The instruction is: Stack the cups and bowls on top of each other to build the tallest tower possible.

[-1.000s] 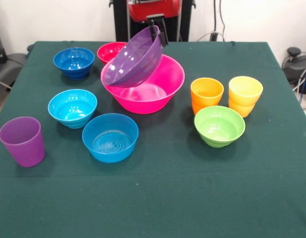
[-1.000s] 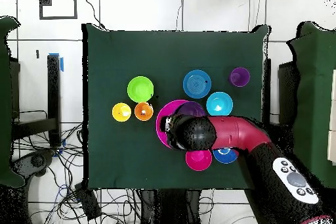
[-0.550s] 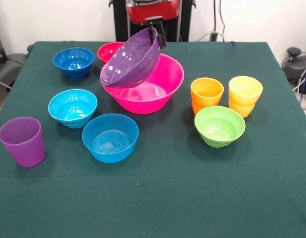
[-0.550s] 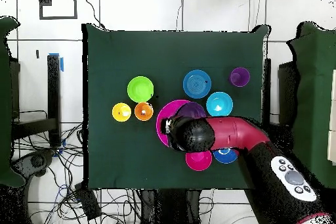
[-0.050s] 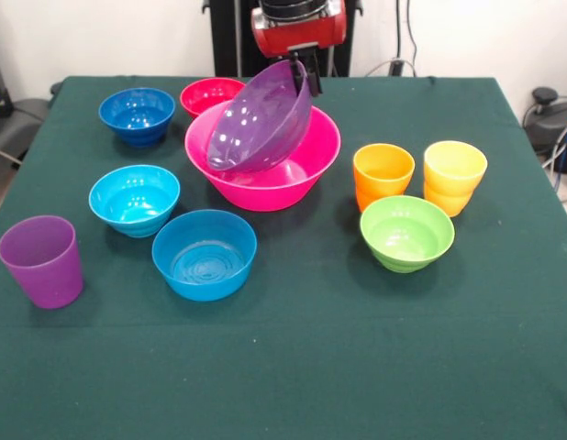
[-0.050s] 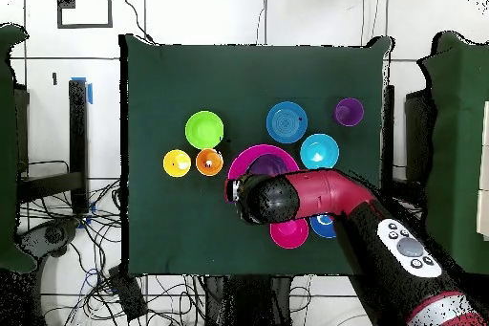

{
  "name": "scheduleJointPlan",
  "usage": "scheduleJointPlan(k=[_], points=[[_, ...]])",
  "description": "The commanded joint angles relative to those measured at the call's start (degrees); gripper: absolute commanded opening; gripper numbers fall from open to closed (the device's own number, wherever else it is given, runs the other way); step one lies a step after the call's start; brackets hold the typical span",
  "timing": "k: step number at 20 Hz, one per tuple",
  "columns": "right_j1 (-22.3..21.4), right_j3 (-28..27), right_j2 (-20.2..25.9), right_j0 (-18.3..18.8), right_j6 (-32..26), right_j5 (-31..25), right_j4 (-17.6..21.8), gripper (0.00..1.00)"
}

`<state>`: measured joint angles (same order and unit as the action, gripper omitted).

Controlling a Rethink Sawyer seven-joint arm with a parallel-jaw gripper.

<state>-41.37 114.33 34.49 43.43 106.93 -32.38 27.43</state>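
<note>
Gripper (image 5: 308, 81) stays clamped on the far rim of the purple bowl (image 5: 261, 119), which has swung from the left edge to tilt inside the hot-pink bowl (image 5: 311, 170); nesting looks close, release not yet due

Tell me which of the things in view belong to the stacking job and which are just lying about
Part of the job:
hot-pink bowl
purple bowl, tilted, held by the gripper
blue bowl
cyan bowl
dark blue bowl
red-pink bowl
lime green bowl
purple cup
orange cup
yellow cup

Lying about:
cables beside the table
</note>
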Motion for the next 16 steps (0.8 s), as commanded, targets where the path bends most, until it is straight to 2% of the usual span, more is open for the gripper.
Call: scheduleJointPlan(k=[1,16], points=[[4.64,-2.99,0.38,-2.17,-4.78,2.57,6.39,0.0],[5.04,-3.49,1.39,-1.2,-4.92,1.55,7.09,0.0]])
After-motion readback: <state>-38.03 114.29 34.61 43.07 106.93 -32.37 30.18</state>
